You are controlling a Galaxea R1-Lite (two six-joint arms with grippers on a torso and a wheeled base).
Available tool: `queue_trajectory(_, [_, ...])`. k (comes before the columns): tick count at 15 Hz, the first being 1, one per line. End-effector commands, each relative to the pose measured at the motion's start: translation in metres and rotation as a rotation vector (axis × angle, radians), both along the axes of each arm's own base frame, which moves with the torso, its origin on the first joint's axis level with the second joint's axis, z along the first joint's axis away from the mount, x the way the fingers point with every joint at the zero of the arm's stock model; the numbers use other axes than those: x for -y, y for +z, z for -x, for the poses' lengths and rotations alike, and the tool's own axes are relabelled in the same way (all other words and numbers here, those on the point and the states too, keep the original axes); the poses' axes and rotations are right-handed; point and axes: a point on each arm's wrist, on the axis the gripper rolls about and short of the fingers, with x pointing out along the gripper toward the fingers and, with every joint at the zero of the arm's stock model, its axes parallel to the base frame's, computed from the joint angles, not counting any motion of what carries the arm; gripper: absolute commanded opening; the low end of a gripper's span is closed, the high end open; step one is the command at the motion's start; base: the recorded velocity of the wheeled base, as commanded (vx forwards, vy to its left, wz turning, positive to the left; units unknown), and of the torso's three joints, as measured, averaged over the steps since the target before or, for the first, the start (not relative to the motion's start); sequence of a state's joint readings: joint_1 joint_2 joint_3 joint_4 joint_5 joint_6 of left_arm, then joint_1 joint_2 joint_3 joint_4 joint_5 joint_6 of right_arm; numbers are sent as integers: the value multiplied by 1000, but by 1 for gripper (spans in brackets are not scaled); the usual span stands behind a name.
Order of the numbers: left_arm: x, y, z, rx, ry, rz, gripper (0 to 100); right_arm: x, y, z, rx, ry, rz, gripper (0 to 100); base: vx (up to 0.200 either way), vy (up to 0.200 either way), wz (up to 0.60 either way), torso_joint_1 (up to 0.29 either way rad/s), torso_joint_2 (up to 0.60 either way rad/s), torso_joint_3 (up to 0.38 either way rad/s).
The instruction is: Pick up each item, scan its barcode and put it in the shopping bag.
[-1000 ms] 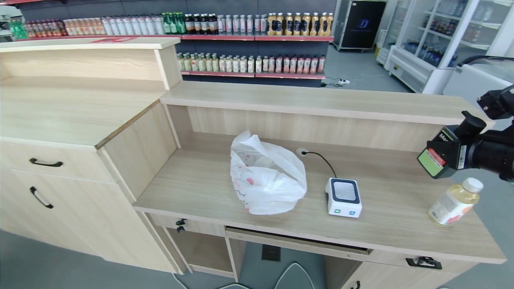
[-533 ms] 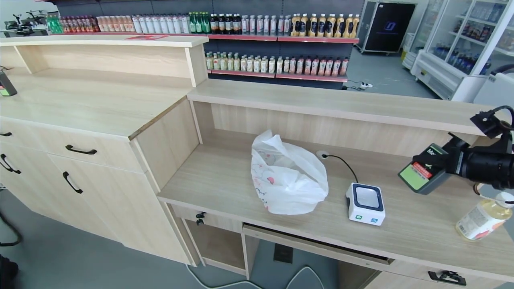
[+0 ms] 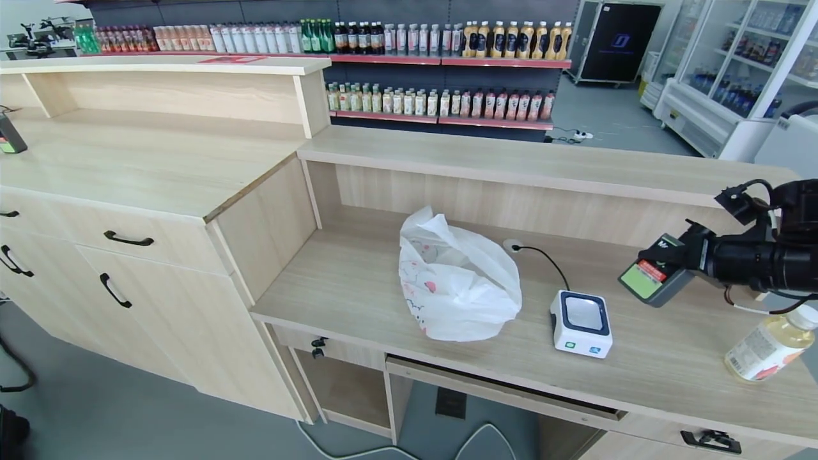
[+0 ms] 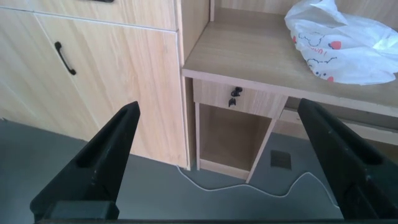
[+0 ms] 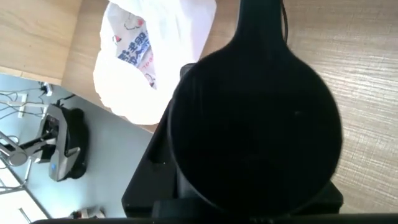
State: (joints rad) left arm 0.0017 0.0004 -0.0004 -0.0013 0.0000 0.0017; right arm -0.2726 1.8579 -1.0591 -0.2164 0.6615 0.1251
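**Head view.** The shopping bag [image 3: 457,281] is stood on the counter [image 3: 345,281], approx. mid-surface, crumpled, w/ its mouth up. The scanner [image 3: 580,323] is set just beside the bag at 3 o'clock, window facing up. Its cable [image 3: 543,259] is run off toward 11 o'clock, to a port in the counter top. The bottle [image 3: 767,345], white cap, pale liquid, is placed at 3 o'clock of the scanner, well apart from it and near the counter's front edge. The box [image 3: 639,281], dark w/ a green face, is held clear of the counter at 2 o'clock of the scanner. The R gripper [image 3: 674,259] is clamped on the box, w/ the green face turned toward 7 o'clock.

**Left wrist view.** The L gripper [image 4: 217,109] is seen w/ fingers [image 4: 93,168] spread wide and nothing between them, high in front of the counter [image 4: 249,56]. The shopping bag [image 4: 342,43] is seen on the counter top. A drawer lock [image 4: 234,96] is fitted under the counter edge. A cabinet door [image 4: 124,68] w/ a black handle is seen beside the counter.

**Right wrist view.** The shopping bag [image 5: 143,56] is seen on the counter [image 5: 367,81], at its edge. The finger gap cannot be judged here: a dark round shape is in front.
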Motion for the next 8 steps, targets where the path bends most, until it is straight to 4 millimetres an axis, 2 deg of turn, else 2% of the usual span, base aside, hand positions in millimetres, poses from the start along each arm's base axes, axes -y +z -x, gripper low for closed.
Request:
queue_trajectory(1, [0, 0, 0, 2, 0, 0, 100, 4, -22, -12, -56, 6, -9, 0, 0, 0, 0, 0, 0, 0])
queue_trajectory(8, [0, 0, 0, 0, 0, 0, 100, -5, -43, -22, -120, 46, -7, 0, 0, 0, 0, 0, 0, 0])
